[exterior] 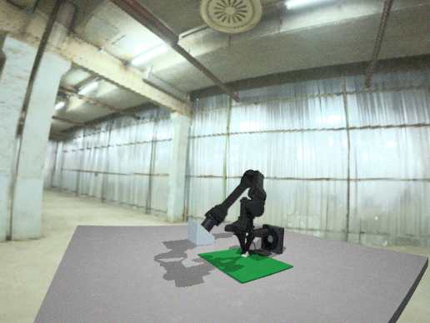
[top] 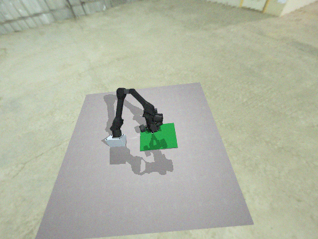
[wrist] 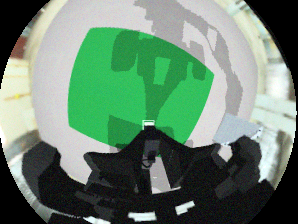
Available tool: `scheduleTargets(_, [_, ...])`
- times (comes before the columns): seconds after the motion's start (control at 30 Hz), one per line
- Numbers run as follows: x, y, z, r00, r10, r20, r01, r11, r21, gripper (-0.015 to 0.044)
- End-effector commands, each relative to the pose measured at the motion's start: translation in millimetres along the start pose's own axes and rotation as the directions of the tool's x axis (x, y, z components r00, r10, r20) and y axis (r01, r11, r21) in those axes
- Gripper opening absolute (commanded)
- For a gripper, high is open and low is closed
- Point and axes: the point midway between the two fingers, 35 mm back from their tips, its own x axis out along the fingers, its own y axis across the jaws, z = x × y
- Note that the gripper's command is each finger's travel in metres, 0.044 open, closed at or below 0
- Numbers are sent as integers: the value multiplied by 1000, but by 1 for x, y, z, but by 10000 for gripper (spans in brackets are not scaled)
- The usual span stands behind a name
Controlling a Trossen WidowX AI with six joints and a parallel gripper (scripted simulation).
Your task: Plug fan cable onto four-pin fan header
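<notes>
A large hall with a worn, pale concrete floor [top: 252, 77]. A grey mat [top: 148, 191] lies on it as a broad rectangle. In the exterior view, corrugated translucent wall panels [exterior: 292, 158] run from 9 to 3 o'clock, glowing with daylight. White pillars [exterior: 179, 166] stand at 9 and 11 o'clock. Overhead at 12 o'clock hang beams, strip lights [exterior: 150, 54] and a round ceiling vent [exterior: 230, 13].
</notes>
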Motion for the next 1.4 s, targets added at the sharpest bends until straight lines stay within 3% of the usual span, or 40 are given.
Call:
scheduleTargets(0.0, [5,-1,-1,1000,-3,-7,3,1000,2,0])
scheduleTargets(0.47, [11,-1,-1,1000,-3,-7,3,1000,2,0])
scheduleTargets(0.8, [8,-1,0,1000,-1,0,1,1000,1,260])
scheduleTargets(0.9, [5,0,0,1000,-1,0,1,1000,1,260])
scheduleTargets(1.03, [-44,0,1,1000,-4,-4,4,1000,3,260])
scheduleTargets(1.2, [-47,0,3,1000,-4,-5,4,1000,3,260])
scheduleTargets(1.37, [-50,10,59,1000,-4,1,4,1000,2,260])
